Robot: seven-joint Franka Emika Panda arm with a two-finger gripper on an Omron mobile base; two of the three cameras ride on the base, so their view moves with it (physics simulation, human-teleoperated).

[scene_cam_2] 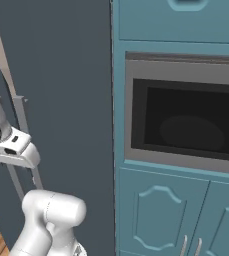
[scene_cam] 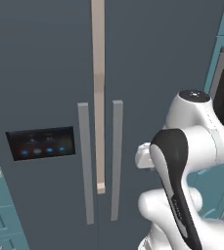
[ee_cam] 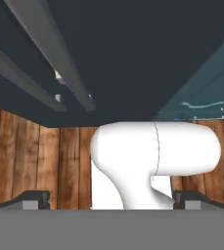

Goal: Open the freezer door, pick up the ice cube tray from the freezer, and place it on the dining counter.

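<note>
Freezer [scene_cam: 50, 58] fills the left base view, both doors closed, so the ice cube tray must sit somewhere behind them, hidden for now. Furthest left is the freezer door [scene_cam: 35, 88], marked by its black control panel [scene_cam: 41, 143] with blue lights. At its inner edge stands its vertical grey bar handle [scene_cam: 85, 161], just beside a pale strip [scene_cam: 99, 97] running down the seam between the doors. Right of the seam comes the plain door's handle [scene_cam: 116, 161], a mirror of the first, since the two doors swing apart from the middle. Further right the white arm [scene_cam: 182, 161] is folded close to its base, well apart from either handle; reaching has not yet begun. In the hand view the jaws point down at the wooden floor [ee_cam: 35, 156] and stand wide apart, holding nothing. Far right, teal cabinets [scene_cam_2: 161, 215] frame a built-in oven [scene_cam_2: 186, 120].
</note>
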